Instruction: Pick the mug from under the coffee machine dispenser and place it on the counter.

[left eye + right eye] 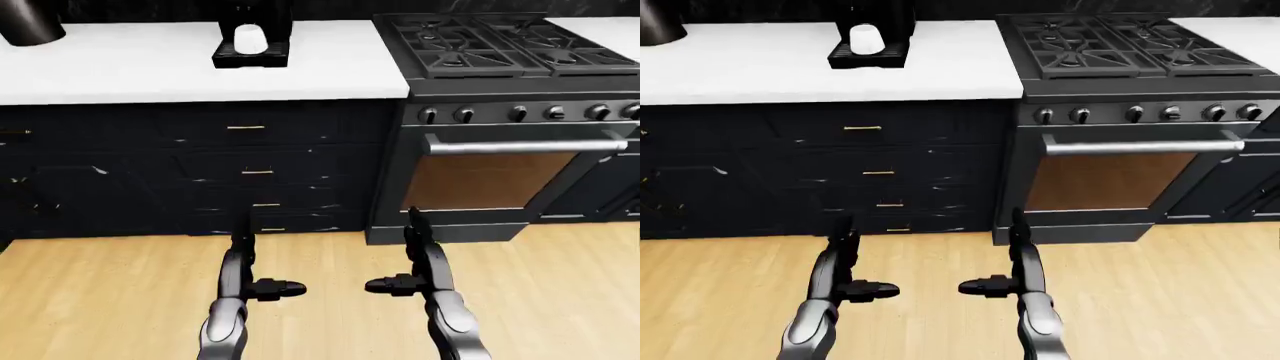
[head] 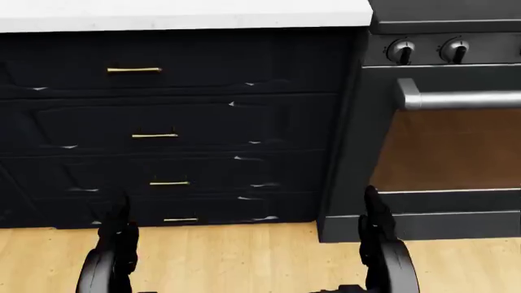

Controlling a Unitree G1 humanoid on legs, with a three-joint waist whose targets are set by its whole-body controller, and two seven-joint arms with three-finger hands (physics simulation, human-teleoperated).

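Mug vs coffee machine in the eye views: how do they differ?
Colour: the mug is white, the coffee machine black. Size: the mug is far smaller and sits inside the coffee machine's bay. Position: the mug stands on the drip tray, while the coffee machine rests directly on the white counter. Shared: both are upright, left of the stove, with neither hand near them.

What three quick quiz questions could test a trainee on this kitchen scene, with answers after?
1. True or false: the mug sits in the coffee machine.
2. What stands at the counter's right end: A sink, B stove, C fridge?
3. What does either hand hold?

Key: 1 true. 2 B, the stove. 3 Nothing; the left hand and right hand hang over the floor, fingers open.
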